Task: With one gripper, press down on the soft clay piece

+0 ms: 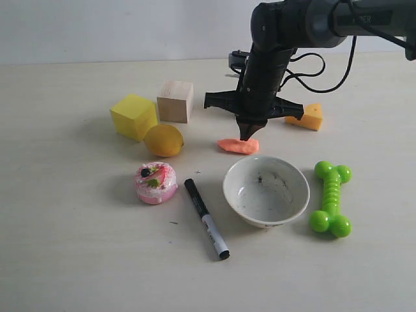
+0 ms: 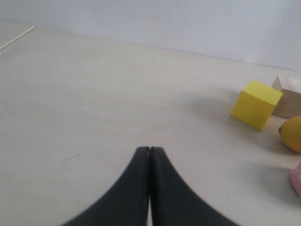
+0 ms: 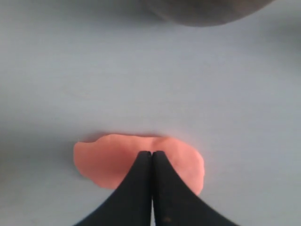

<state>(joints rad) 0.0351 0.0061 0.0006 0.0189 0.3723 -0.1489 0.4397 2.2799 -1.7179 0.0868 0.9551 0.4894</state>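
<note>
The soft clay piece is a flat salmon-orange lump lying on the table between the lemon and the white bowl. My right gripper points straight down at it, shut, with its dark fingertips on or just above the clay's top. In the right wrist view the closed tips sit over the middle of the clay; whether they touch it I cannot tell. My left gripper is shut and empty over bare table, and does not show in the exterior view.
Around the clay stand a lemon, a yellow cube, a wooden cube, a cheese wedge, a white bowl, a green bone toy, a pink cake toy and a black marker.
</note>
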